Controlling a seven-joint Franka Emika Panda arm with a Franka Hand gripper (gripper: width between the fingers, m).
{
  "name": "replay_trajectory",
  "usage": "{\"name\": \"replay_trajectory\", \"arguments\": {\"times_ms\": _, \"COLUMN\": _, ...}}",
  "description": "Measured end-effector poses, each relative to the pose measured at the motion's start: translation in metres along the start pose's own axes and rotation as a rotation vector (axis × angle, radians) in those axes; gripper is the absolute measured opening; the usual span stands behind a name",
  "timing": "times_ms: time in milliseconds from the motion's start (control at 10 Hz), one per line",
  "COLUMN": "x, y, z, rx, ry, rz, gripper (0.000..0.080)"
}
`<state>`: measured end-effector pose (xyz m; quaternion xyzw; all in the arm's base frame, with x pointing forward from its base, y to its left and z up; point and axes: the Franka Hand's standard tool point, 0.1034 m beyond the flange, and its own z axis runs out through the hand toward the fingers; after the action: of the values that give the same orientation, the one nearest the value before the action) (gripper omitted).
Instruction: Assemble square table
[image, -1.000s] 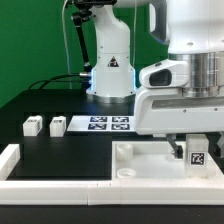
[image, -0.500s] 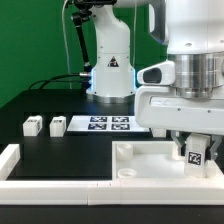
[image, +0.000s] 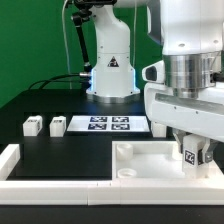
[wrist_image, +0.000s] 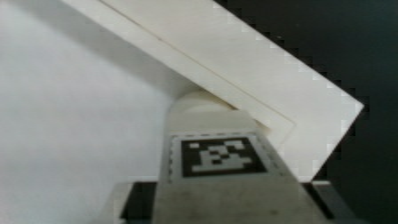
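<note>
In the exterior view the arm (image: 185, 60) runs off the upper right corner and leaves the marker board (image: 105, 124)'s right end in view. The tabletop (image: 150, 165) is cut by the right edge. The jaws hide only part of the gripped leg (image: 196, 156). In the wrist view the jaws' tips are blurred and cropped.

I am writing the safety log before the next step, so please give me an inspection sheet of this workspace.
Surface: black table, with a white rail along its front edge.
Job's things: tabletop lying flat; loose leg and second loose leg standing apart from it; held leg over the tabletop, near its rim.
Clutter: marker board only.
Gripper: gripper shut on the held leg.
Cables: black cables behind the table, beside the robot base.
Surroundings: green backdrop.
</note>
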<state>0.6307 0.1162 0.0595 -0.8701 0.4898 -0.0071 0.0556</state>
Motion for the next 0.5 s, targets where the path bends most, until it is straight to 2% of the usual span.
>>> {"name": "replay_trajectory", "arguments": {"times_ms": 300, "x": 0.0009, "y": 0.0009, "z": 0.0004, "rx": 0.009, "ry": -0.019, "rz": 0.259, "gripper": 0.0285}}
{"name": "replay_trajectory", "arguments": {"times_ms": 400, "x": -0.0002, "y": 0.0009, "z": 0.001, "rx": 0.021, "ry": -0.038, "rz": 0.47, "gripper": 0.0285}}
{"name": "replay_trajectory", "arguments": {"times_ms": 500, "x": -0.0019, "y": -0.0001, "z": 0.0013, "rx": 0.02, "ry": -0.041, "rz": 0.58, "gripper": 0.0285}}
